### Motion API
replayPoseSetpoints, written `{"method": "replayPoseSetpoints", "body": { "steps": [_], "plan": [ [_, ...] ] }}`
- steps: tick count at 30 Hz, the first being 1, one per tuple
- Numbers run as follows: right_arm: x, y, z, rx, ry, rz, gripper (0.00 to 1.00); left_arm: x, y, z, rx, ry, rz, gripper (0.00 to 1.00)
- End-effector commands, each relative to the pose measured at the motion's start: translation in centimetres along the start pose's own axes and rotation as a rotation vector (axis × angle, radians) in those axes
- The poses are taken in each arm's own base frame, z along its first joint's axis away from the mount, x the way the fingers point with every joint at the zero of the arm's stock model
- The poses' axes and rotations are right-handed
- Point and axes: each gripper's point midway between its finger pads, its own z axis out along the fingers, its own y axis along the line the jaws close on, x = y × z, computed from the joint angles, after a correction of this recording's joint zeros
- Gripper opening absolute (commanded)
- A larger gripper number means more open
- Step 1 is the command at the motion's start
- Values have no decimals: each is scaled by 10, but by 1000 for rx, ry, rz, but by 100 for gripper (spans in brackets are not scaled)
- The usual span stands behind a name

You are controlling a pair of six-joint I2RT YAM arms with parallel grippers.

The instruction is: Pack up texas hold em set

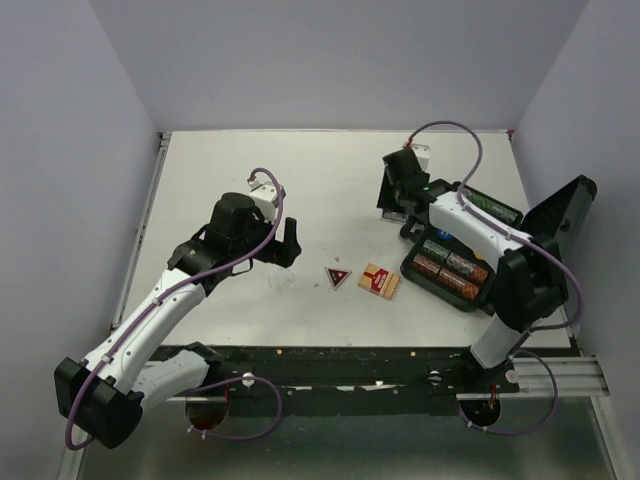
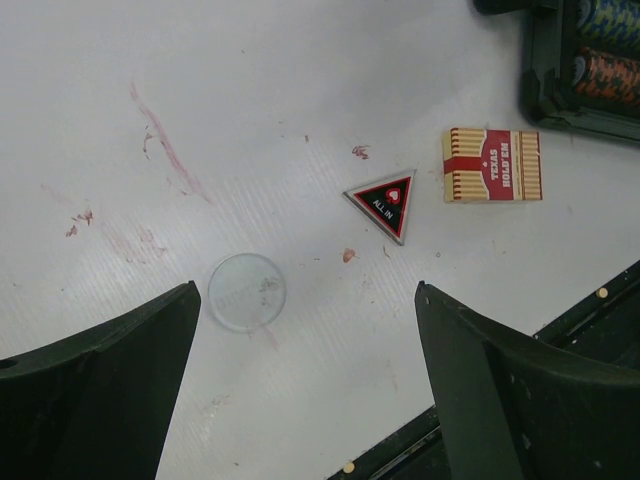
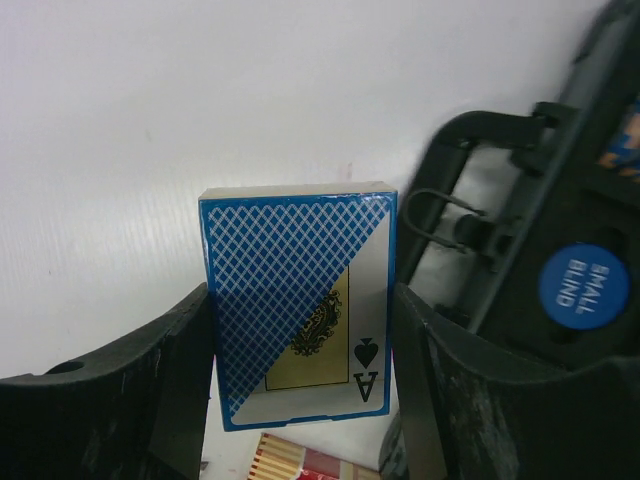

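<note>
- The right gripper (image 3: 302, 300) is clamped on the long edges of the blue card box (image 3: 290, 260), mid-frame in its wrist view, beside the open black case (image 1: 409, 268).
- The box is probably light, stiff and slick, so it should be squeezed gently across its narrow sides.
- The left gripper (image 2: 305, 300) has its jaws wide apart and empty, above the clear marker (image 2: 246, 291) at lower left.

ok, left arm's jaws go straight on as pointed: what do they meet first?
Likely the clear round plastic marker, flat on the white table just ahead between the open jaws. Depth is unclear, so it could be bare table beside it.
</note>
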Motion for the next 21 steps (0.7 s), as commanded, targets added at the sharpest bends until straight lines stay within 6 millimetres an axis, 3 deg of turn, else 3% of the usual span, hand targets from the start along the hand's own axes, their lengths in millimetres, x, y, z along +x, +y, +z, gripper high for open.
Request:
{"method": "replayPoseSetpoints", "body": {
  "steps": [1, 3, 5, 9, 13, 21],
  "plan": [
    [-17, -61, -18, 163, -60, 175, 1, 1, -3, -2, 21, -10, -3, 96],
    [-16, -102, -15, 237, -43, 267, 1, 0, -3, -2, 23, -13, -4, 97],
    [-13, -131, -15, 283, -37, 316, 1, 1, -3, -2, 25, -13, -4, 96],
    [-6, -165, -8, 314, -29, 377, 1, 1, -3, -2, 25, -13, -4, 97],
    [1, -178, 2, 344, 0, 375, 1, 3, -3, 0, 24, -2, -6, 96],
    [24, -170, 8, 300, 76, 385, 1, 4, -3, 1, 25, 1, -6, 96]
  ]
}}
